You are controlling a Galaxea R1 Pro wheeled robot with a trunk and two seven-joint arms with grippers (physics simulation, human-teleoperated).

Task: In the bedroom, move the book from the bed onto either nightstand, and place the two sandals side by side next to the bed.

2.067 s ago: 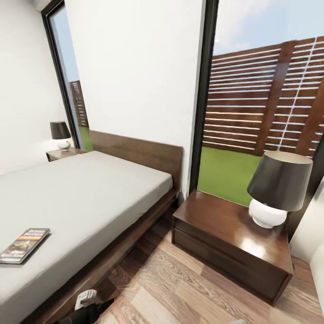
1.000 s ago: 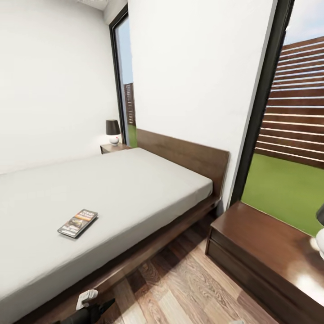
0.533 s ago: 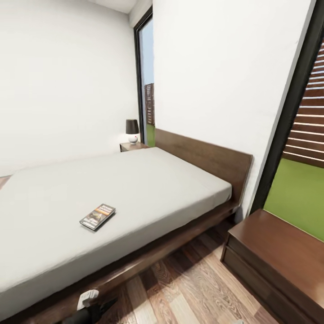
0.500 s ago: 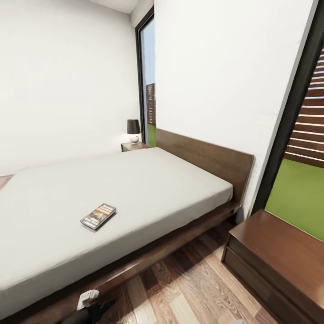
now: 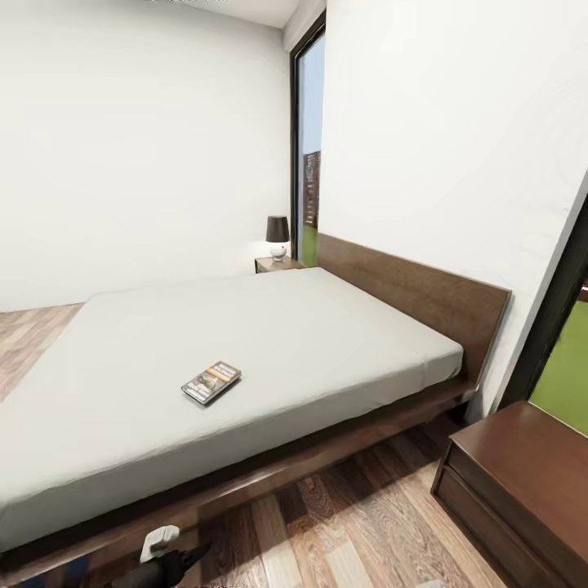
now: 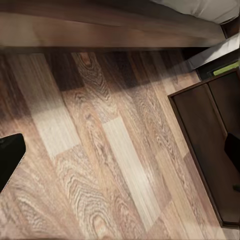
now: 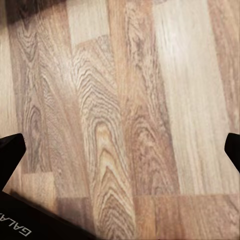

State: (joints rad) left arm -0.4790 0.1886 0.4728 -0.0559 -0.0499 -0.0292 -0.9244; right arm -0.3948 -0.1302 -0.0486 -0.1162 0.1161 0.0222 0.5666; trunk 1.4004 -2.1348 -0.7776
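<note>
The head has swung left: the book [image 5: 211, 382] now lies mid-mattress on the bed [image 5: 343, 343], untouched; both jaws spread, empty, over floor.

Grey bed [image 5: 269, 343]; orange-banded dark book [image 5: 211, 382].

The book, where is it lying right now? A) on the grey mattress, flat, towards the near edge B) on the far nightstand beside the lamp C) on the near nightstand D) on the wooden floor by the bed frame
A. In the head view the book lies flat on the bed, on its grey mattress and a little in from the near edge; the far nightstand carries only the lamp.
</note>
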